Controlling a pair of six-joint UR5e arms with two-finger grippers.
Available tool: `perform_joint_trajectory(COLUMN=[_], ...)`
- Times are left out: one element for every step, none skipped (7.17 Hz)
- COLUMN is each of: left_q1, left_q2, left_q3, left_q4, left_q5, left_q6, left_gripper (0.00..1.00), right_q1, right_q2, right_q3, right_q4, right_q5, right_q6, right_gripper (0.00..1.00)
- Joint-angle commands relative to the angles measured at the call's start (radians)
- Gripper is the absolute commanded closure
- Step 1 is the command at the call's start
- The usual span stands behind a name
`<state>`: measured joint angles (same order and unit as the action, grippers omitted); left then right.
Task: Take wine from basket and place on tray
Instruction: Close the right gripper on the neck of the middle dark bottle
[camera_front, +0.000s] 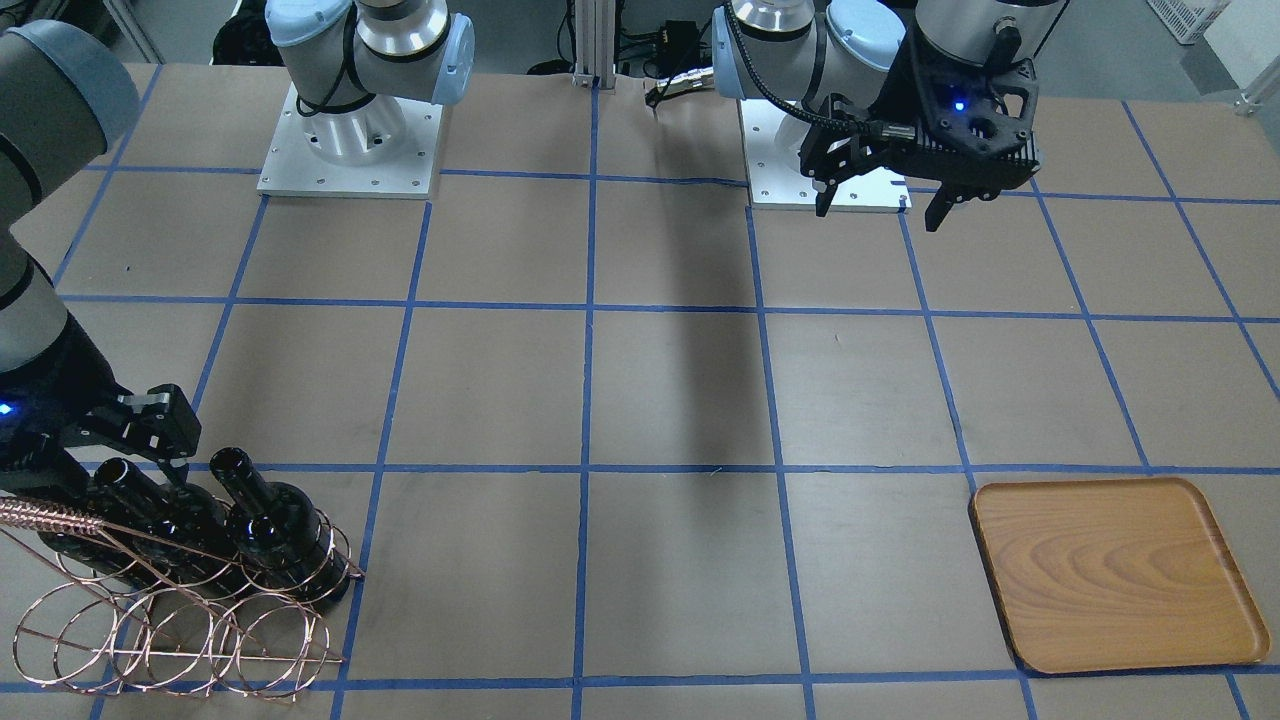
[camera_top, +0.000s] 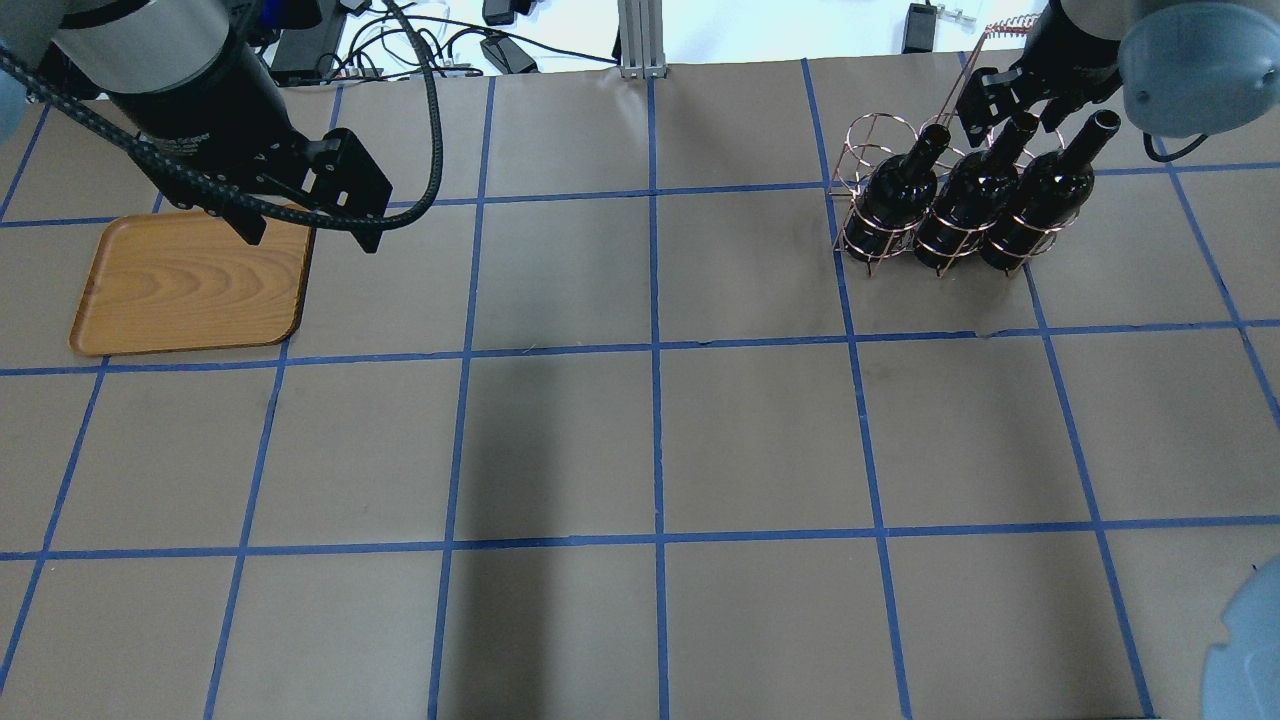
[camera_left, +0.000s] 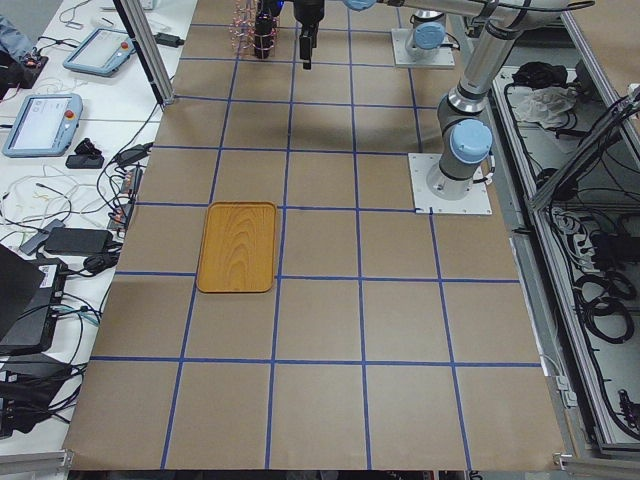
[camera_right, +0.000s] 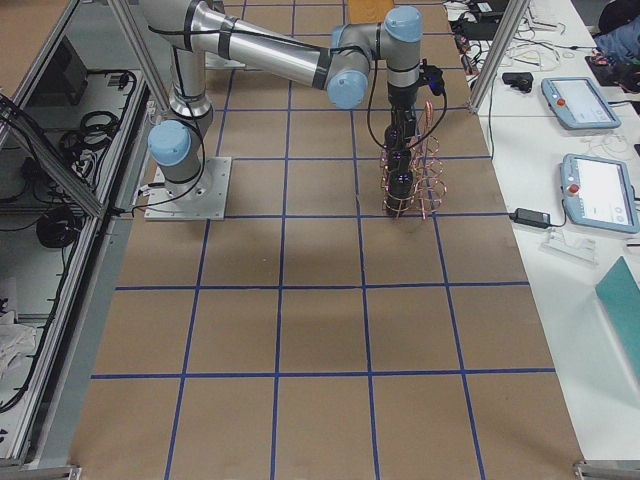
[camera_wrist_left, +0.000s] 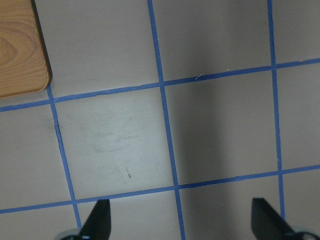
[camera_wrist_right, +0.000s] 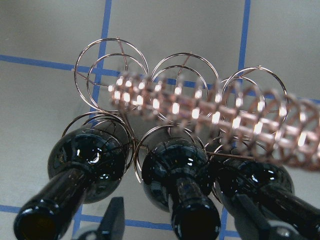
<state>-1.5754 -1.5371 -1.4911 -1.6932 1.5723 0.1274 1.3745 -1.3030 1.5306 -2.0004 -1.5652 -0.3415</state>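
Copper wire basket (camera_front: 172, 642) holds three black wine bottles (camera_top: 972, 193).

a flat orange-brown wooden tray (camera_left: 238, 247) lies on the blue-gridded brown desk (camera_left: 330, 320); far off stands a copper wire basket (camera_left: 243, 22).

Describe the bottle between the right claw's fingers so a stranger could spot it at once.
Find the copper wire basket near the far right corner of the table, seen from overhead. Three black bottles lean in one row of its rings; the wine is the middle one. Only its neck sits between the fingers of the open right claw.
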Motion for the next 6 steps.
perform_joint_trajectory(left_q1=[0.000, 0.000, 0.000, 0.000, 0.000, 0.000], left_q2=[0.000, 0.000, 0.000, 0.000, 0.000, 0.000], left_q3=[0.000, 0.000, -0.001, -0.002, -0.002, -0.002], left_q4=[0.000, 0.000, 0.000, 0.000, 0.000, 0.000], left_q5=[0.000, 0.000, 0.000, 0.000, 0.000, 0.000], left_q6=[0.001, 0.001, 0.001, 0.001, 0.001, 0.000], left_gripper=[0.00, 0.00, 0.00, 0.00, 0.00, 0.00], right_q1=[0.000, 0.000, 0.000, 0.000, 0.000, 0.000], right_q2=[0.011, 0.014, 0.014, 0.014, 0.016, 0.016], right_q3=[0.000, 0.002, 0.002, 0.005, 0.016, 0.017], right_q4=[-0.001, 0.000, 0.005, 0.009, 0.009, 0.012], right_q5=[-0.004, -0.004, -0.007, -0.007, -0.006, -0.007], right_q6=[0.001, 0.001, 0.001, 0.001, 0.001, -0.001], right_gripper=[0.28, 0.30, 0.30, 0.30, 0.37, 0.46])
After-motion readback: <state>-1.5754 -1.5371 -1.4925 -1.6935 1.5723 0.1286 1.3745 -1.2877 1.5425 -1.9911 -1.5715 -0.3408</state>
